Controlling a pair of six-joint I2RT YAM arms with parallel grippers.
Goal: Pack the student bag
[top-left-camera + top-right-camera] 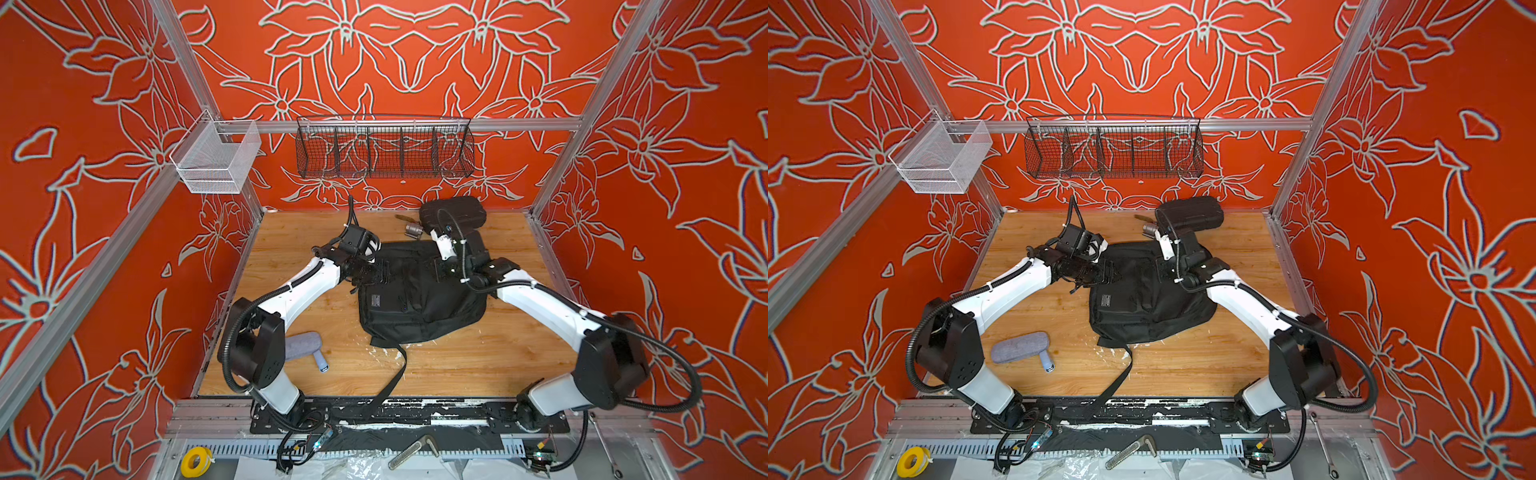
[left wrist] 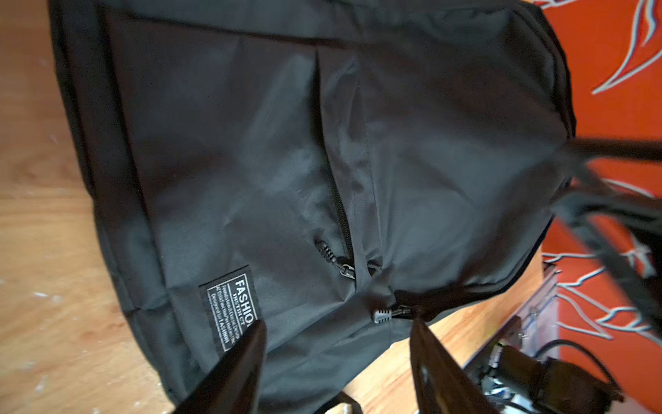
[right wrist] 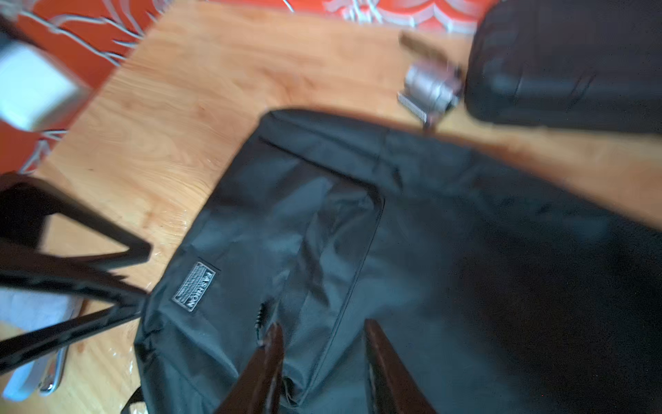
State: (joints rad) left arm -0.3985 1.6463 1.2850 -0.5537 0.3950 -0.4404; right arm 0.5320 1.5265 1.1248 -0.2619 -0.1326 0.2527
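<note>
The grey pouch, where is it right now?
In both top views the grey pouch lies on the table's front left, beside the left arm's base, left of the bag.

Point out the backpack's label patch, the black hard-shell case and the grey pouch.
label patch [image 2: 233,312], left wrist view, middle of the printed patch.
black hard-shell case [image 1: 457,214], a top view, middle of its lid.
grey pouch [image 1: 1019,347], a top view, centre of its fabric.
</note>
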